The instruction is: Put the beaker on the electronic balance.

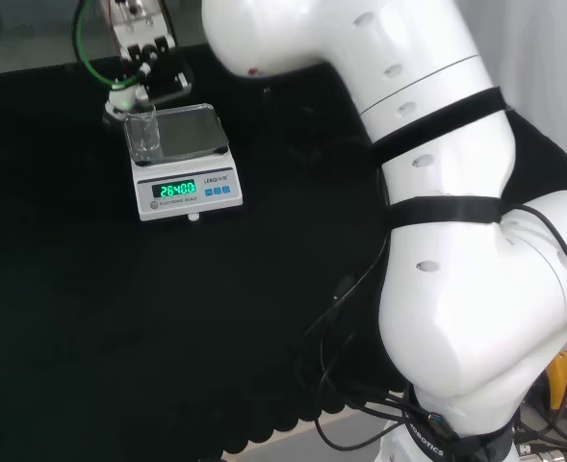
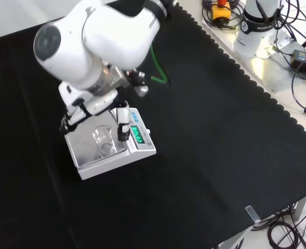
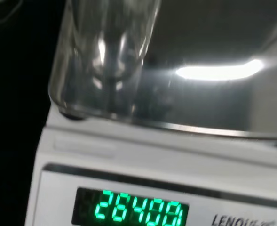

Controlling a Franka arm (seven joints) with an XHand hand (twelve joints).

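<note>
A small clear glass beaker (image 1: 146, 135) (image 2: 104, 141) (image 3: 105, 56) stands upright on the steel pan of the white electronic balance (image 1: 189, 197) (image 2: 143, 149) (image 3: 152, 155), near the pan's left corner in the head view. The balance's green display is lit. My hand (image 1: 137, 72) (image 2: 93, 101) hovers just beyond and above the beaker. Its fingers (image 2: 123, 126) slant down beyond and above the glass with a gap to it, so the hand is open and holds nothing.
Black cloth (image 2: 204, 129) covers the bench around the balance. In the front view, the arm's base (image 2: 259, 26), cables and a yellow box with a red button (image 2: 220, 11) sit past the cloth's scalloped edge at the top right. The arm's white links (image 1: 437, 192) stand at the right of the head view.
</note>
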